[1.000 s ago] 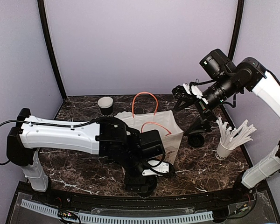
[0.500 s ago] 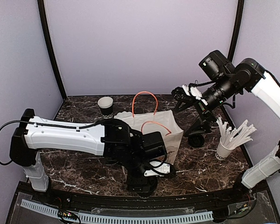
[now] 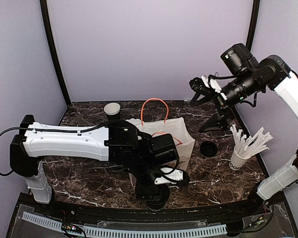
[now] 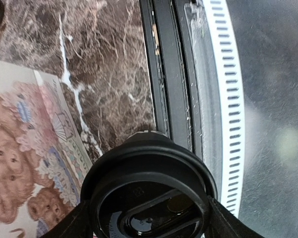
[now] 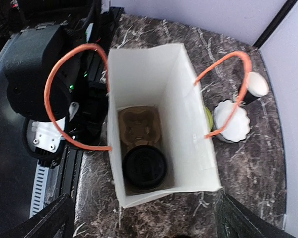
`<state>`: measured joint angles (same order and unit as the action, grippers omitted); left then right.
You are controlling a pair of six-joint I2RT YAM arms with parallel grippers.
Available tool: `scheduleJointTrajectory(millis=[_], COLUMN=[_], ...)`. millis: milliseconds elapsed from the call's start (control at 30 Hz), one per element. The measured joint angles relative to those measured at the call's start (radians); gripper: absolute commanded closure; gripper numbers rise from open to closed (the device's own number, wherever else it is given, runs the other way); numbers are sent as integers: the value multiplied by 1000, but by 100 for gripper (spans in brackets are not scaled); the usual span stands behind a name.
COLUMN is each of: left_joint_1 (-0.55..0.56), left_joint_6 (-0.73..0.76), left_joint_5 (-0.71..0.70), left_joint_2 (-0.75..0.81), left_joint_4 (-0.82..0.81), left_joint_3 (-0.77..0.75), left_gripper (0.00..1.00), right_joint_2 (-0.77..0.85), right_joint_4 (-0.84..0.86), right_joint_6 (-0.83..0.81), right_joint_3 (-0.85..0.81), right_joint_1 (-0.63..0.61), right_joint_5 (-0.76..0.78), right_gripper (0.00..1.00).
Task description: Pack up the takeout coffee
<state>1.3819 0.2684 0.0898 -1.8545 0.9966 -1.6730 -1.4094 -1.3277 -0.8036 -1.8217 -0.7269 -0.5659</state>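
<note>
Marble table [image 3: 223,178]; takeout coffee [image 4: 149,198] partly cropped.

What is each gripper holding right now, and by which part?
The left gripper clasps the takeout coffee by its sides, just under the lid. The right gripper hangs open, holding nothing.

Bag [image 3: 185,143] just behind takeout coffee [image 4: 149,198]

No text can be read; the printing on the white cup [image 3: 237,162] and black cup [image 3: 112,116] is too small.
</note>
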Motion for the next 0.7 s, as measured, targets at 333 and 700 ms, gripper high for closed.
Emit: scheduleJointTrajectory(millis=[333, 700], left_joint_1=[73, 121], left_joint_6=[-90, -225], left_joint_5=[54, 2], left_joint_2=[66, 305], left_joint_4=[97, 192], left_joint_3=[-237, -542], left_gripper=[37, 39], right_joint_2=[-37, -406], right_joint_4=[119, 87], right_joint_6=[111, 118], right_joint_3=[-182, -326], right_joint_1=[93, 89], right_joint_5=[-66, -224], right_gripper=[2, 11])
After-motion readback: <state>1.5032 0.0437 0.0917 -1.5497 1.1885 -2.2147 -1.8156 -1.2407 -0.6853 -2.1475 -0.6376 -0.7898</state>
